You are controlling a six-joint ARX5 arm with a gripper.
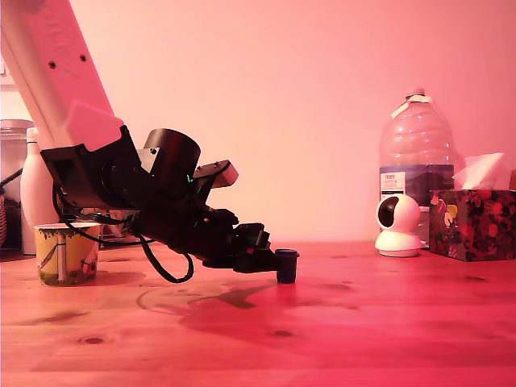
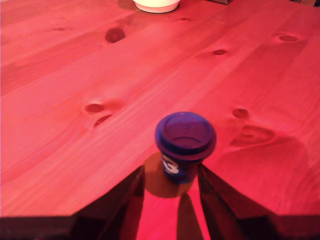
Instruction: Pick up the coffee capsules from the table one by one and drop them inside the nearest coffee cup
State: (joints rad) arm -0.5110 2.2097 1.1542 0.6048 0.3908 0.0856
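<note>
I count one coffee capsule [image 2: 185,145] and one coffee cup [image 1: 67,253] on the table [image 1: 363,322]. The capsule stands upright, wide rim up, just at the tips of my claw [image 2: 171,187], whose two fingers are spread apart with the pod at the mouth of the gap, seemingly not yet touching, though shadow blurs that. The cup sits well apart toward the exterior view's left, behind my arm.
</note>
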